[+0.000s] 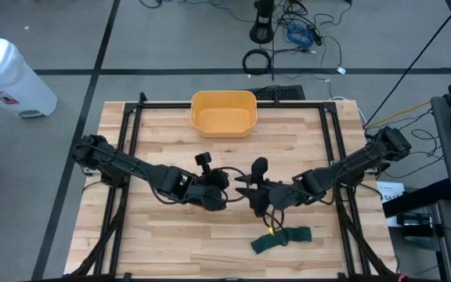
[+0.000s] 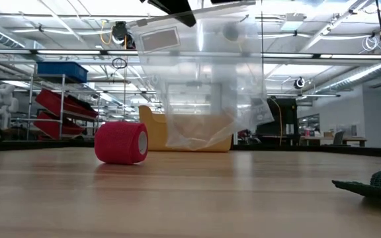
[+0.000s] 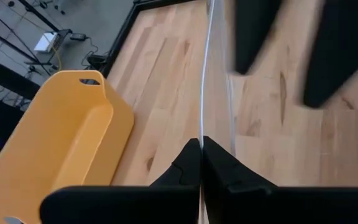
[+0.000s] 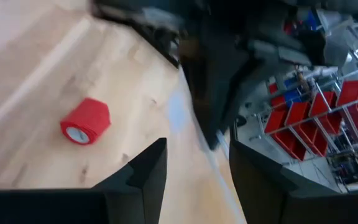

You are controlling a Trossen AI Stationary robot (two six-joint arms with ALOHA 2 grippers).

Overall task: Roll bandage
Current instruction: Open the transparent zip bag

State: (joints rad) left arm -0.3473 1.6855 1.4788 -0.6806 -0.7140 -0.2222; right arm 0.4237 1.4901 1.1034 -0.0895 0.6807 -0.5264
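We judge bagging underway: left gripper [image 3: 201, 163] jaws clamped on bag [image 2: 204, 92] edge, right gripper [image 4: 194, 171] jaws apart; next, grip the bag's edge with the right too.

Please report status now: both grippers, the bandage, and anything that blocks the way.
Left gripper shut on clear plastic bag, held above table. Right gripper open beside it. Red bandage roll on table, untouched. Green bandage lies loose nearby.

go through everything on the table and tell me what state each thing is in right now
Plastic bag: held up off the table, hanging.
Left gripper: shut on the bag's edge.
Right gripper: open.
Red bandage roll: rolled up, on its side.
Green bandage: unrolled, lying flat.
Yellow bin: upright, empty.
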